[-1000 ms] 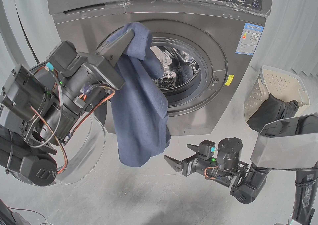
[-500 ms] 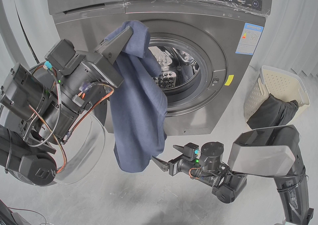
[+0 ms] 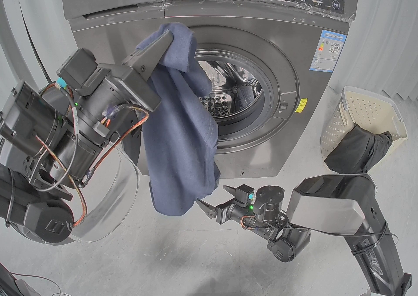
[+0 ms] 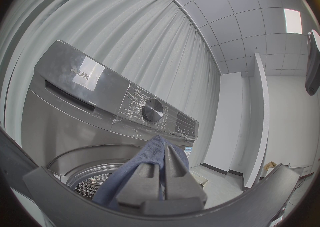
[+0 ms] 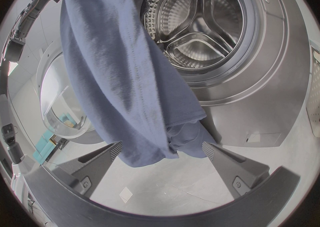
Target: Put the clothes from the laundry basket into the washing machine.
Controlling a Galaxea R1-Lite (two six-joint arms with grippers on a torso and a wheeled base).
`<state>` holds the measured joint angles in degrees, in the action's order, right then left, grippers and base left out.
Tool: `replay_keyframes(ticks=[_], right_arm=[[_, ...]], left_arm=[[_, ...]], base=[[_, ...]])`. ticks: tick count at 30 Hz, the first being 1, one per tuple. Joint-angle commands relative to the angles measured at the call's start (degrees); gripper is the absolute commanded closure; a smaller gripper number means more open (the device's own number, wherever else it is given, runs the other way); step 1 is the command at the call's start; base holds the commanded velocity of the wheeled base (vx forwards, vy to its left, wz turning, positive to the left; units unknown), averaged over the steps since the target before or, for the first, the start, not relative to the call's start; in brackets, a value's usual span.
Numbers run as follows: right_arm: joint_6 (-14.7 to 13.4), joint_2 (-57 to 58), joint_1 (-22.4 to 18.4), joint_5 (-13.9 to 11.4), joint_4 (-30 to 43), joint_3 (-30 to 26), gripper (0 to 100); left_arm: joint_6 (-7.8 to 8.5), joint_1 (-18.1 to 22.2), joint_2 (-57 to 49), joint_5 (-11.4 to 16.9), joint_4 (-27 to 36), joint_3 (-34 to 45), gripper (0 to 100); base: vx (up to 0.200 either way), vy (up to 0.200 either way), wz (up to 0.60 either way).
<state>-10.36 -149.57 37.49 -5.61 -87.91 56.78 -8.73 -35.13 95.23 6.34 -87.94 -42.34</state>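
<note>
My left pincer is clamped on the top fold of the blue garment at the upper left rim of the washing machine door opening. The cloth hangs with its long axis straight down across the opening's left side, its free end pointing at the floor. My right pincer, spread wide and empty, sits below the opening with the hem just ahead of it; I judge it the nearer arm to lift that tail inside.
</note>
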Motion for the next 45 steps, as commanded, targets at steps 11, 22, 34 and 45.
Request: replay_keyframes(ticks=[11, 22, 34, 45], right_arm=[[-0.3, -2.0, 1.4, -0.5, -0.1, 3.5, 100], [-0.7, 2.2, 0.9, -0.4, -0.4, -2.3, 100], [-0.7, 14.3, -1.5, -0.4, -0.5, -16.4, 100], [-0.4, 18.3, -7.9, -0.4, -0.4, -17.2, 100]], left_arm=[[0.03, 0.9, 0.1, -0.8, 0.0, -0.4, 100], [-0.06, 2.5, 0.1, -1.1, 0.1, -0.5, 100], [-0.06, 3.2, 0.0, -1.1, 0.2, -0.7, 100], [-0.06, 4.4, 0.5, -1.0, 0.2, -0.2, 100]], base=[[0.000, 0.000, 0.00], [0.000, 0.000, 0.00], [0.000, 0.000, 0.00], [0.000, 0.000, 0.00]])
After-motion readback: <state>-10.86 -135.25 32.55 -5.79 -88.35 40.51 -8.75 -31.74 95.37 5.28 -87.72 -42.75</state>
